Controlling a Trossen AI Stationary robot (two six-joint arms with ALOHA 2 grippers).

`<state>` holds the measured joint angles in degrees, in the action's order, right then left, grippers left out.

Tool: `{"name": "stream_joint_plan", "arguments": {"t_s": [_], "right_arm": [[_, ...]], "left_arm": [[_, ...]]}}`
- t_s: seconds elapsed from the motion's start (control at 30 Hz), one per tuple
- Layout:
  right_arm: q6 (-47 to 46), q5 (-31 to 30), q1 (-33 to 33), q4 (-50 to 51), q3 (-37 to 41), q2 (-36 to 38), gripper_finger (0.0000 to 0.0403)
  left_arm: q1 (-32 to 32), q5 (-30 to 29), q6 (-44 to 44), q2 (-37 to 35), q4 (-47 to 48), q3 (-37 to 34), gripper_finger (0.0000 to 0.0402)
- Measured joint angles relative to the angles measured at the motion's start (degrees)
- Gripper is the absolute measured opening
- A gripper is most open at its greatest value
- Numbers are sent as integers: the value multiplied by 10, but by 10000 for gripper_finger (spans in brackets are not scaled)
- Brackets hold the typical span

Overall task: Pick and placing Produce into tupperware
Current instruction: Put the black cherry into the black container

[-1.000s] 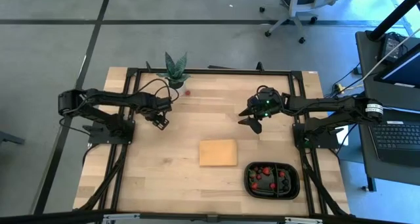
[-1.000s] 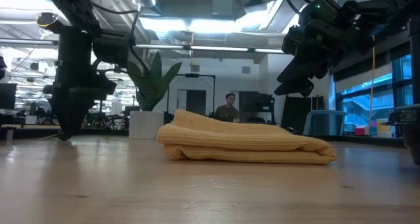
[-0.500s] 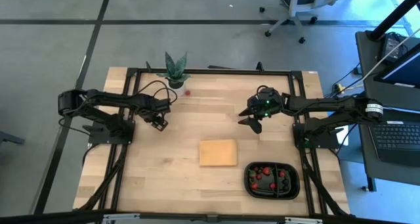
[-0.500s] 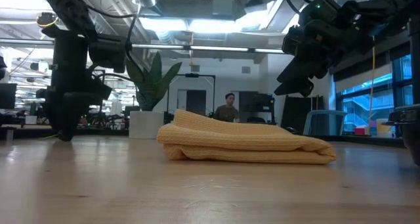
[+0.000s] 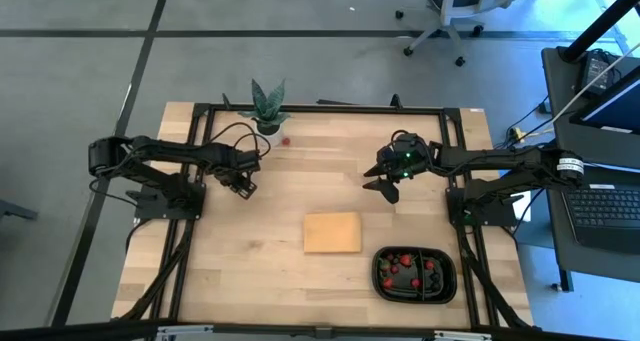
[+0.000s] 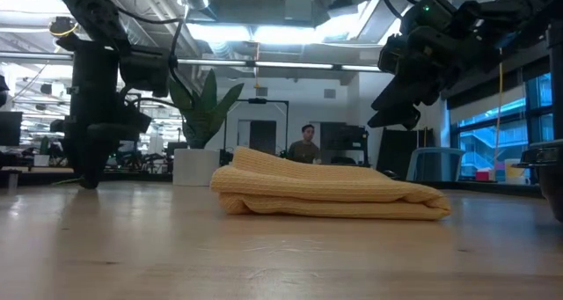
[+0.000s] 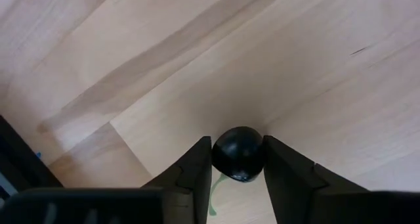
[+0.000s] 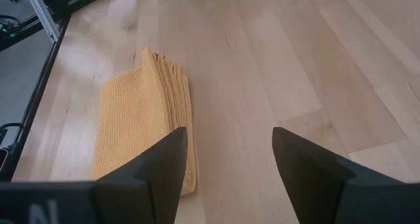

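My left gripper (image 5: pixel 243 186) is down at the table's left half, just near of the potted plant, shut on a dark purple-black berry (image 7: pixel 238 153). In the low view its fingertips (image 6: pixel 88 182) reach down to the table top. My right gripper (image 5: pixel 385 188) hangs open above the table's right half, its fingers wide apart (image 8: pixel 226 165), touching nothing. The black two-compartment tray (image 5: pixel 441 291) sits near the table's near right corner and holds several red and dark berries (image 5: pixel 407 269). One red berry (image 5: pixel 286 139) lies on the wood beside the plant. My left gripper pinches the dark berry's two sides (image 7: pixel 223 155) between its two fingers, coming from above and pointing down. The berry sits at the fingers' free ends with a thin green stem (image 7: pixel 213 196) beneath it. Whether it is clear of the wood I cannot tell.
A folded tan cloth pad (image 5: pixel 332 232) lies at mid-table, left of the tray. A potted spiky green plant (image 5: pixel 267 106) stands at the far edge. Bare wood shows between the two arms. A person (image 6: pixel 307 144) sits in the room beyond the table.
My left arm has shifted a little toward the table's left, staying low at the table top. The right arm and the tray have kept still.
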<state>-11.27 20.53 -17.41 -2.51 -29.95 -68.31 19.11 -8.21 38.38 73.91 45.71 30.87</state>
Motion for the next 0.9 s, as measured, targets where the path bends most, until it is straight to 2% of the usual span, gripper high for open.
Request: {"name": "stream_joint_plan", "arguments": {"t_s": [0.1,0.2,0.43,0.53,0.63,0.77,0.9], "right_arm": [[0,0,0,0,0,0,225],[0,0,0,0,0,0,225],[-1,0,0,0,0,0,225],[-1,0,0,0,0,0,225],[-2,0,0,0,0,0,225],[-1,0,0,0,0,0,225],[-1,0,0,0,0,0,225]], "left_arm": [[0,3,-6,0,0,0,113],[0,45,-16,0,0,3,121],[0,222,-70,0,-8,40,112],[-3,305,-89,0,-40,55,112],[-18,365,-101,0,-119,61,119],[-50,424,-123,0,-280,62,120],[-83,448,-132,0,-444,62,117]]}}
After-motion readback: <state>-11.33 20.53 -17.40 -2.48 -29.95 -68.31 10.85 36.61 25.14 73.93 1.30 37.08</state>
